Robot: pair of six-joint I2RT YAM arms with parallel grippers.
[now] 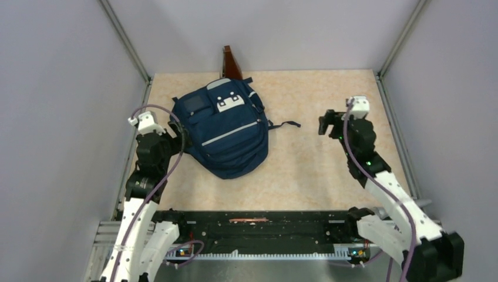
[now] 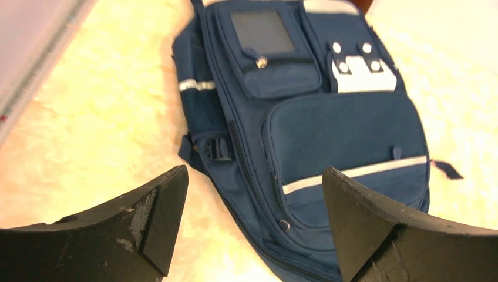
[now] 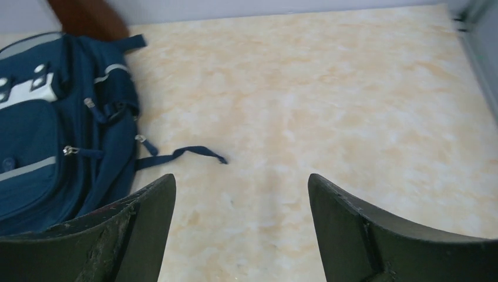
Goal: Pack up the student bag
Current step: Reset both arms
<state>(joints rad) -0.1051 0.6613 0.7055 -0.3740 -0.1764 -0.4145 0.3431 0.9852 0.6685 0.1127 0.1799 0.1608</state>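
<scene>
The student bag (image 1: 226, 132) lies flat on the beige table, front side up, with its zips looking closed. It is navy with pale stripes and a pale grey patch. My left gripper (image 1: 176, 130) hovers at its left edge, open and empty. In the left wrist view the student bag (image 2: 329, 135) fills the space beyond that left gripper (image 2: 255, 176), under the right finger. My right gripper (image 1: 326, 124) is open and empty over bare table to the right of the bag. The right wrist view shows the right gripper (image 3: 241, 179) with the student bag (image 3: 35, 170) at far left.
A brown object (image 1: 231, 63) stands against the back wall just behind the bag. A loose strap (image 3: 182, 154) trails from the bag's right side onto the table. Grey walls close in the left, right and back. A black rail (image 1: 252, 226) runs along the near edge.
</scene>
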